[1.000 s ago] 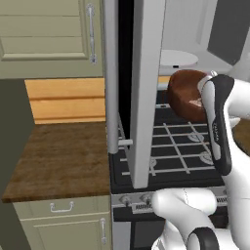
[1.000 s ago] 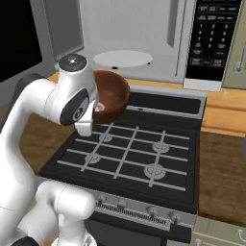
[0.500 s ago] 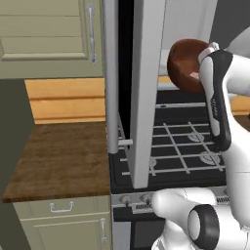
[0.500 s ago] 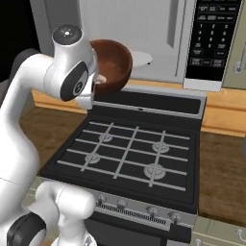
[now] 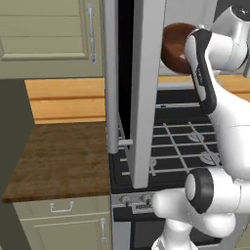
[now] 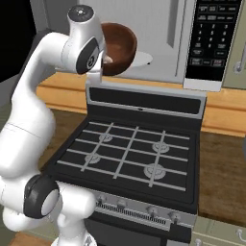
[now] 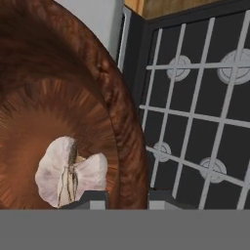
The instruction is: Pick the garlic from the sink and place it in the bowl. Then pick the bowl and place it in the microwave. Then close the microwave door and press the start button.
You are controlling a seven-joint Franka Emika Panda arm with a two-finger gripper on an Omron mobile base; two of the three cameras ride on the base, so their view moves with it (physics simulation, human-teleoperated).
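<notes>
- Your gripper (image 7: 127, 197): clamped on the rim of the bowl (image 7: 63, 112), one finger inside, one outside.
- Bowl: held aloft above the back of the stove (image 6: 129, 153), at the mouth of the open microwave (image 6: 158, 38), just before its white turntable plate (image 6: 140, 58).
- Garlic (image 7: 71, 173): resting inside the bowl, near the gripped rim.
- Microwave door (image 5: 144, 88): swung wide open.

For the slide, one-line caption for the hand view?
Gripper shut on the rim of the wooden bowl, garlic inside, above the stove grates.
</notes>
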